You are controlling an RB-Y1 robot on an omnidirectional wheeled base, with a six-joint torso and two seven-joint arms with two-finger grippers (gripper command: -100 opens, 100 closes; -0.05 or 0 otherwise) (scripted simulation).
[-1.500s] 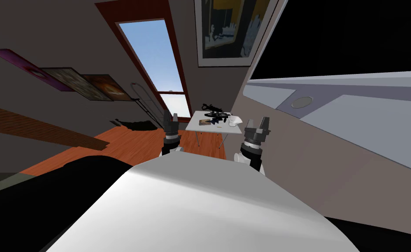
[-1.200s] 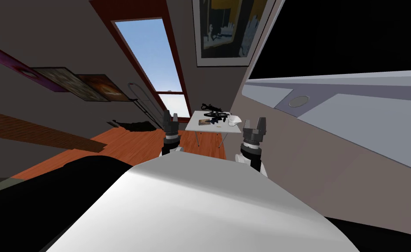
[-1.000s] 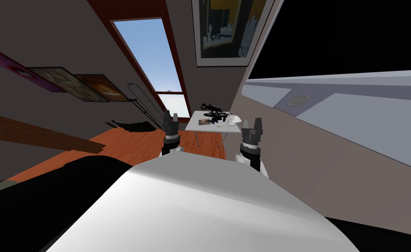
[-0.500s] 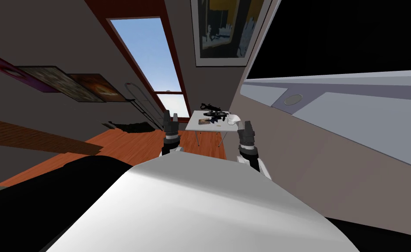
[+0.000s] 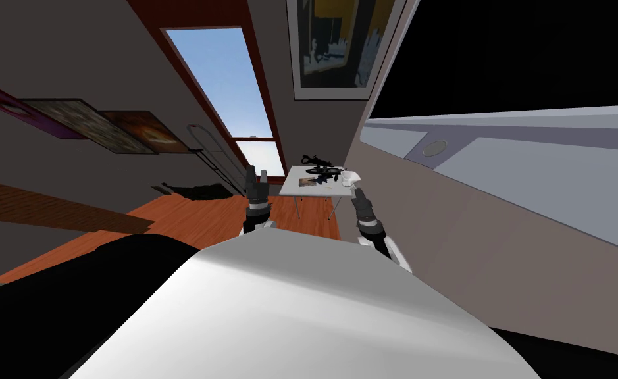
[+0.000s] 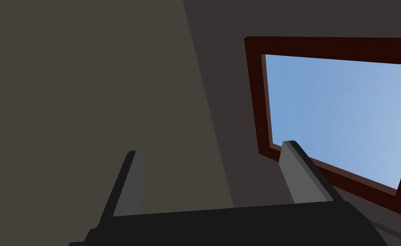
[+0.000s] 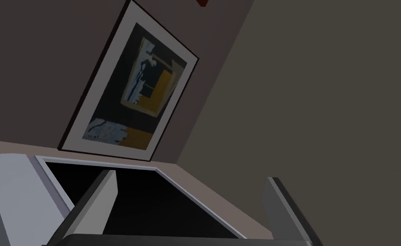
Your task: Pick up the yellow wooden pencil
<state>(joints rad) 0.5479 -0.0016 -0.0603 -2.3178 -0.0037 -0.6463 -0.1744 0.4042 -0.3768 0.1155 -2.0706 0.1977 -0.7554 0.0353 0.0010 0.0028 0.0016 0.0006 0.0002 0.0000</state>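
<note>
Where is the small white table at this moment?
In the head view the white table stands ahead on the red-brown floor, by the window's foot, seen between the left claw and the right claw.

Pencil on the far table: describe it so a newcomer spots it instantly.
At the room's far corner, below the framed picture, stands a small white table. Near its front edge, between a brown book and a white bowl, lies the pencil: a tiny yellow sliver, unlike the black clutter behind it.
</note>
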